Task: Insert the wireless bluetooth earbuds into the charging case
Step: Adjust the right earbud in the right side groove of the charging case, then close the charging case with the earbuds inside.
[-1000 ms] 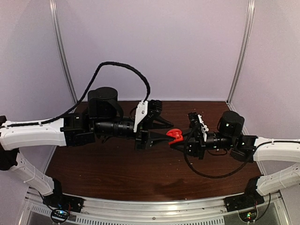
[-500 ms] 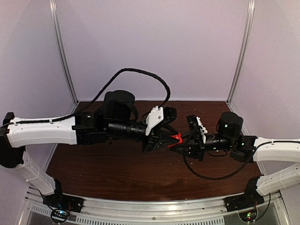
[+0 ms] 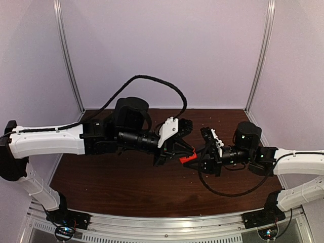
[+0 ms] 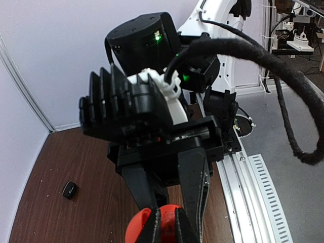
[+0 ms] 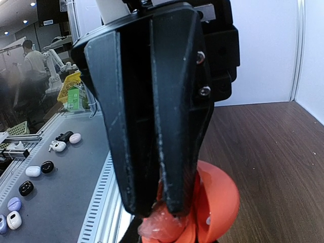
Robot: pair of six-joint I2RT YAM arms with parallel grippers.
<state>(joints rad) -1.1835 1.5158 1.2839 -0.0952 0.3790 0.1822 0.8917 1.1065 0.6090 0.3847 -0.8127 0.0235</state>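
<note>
charging case [image 3: 188, 158] mid-air over table [image 3: 126, 188] centre, pinched in right gripper [image 3: 197, 162]; left gripper [image 3: 187, 152] pressed together on red earbud [image 5: 161, 223] at case mouth. black earbud [image 4: 69, 190] case at 8 o'clock in left wrist view. likely light, glossy, slippery: pinch flat sides gently.
</note>
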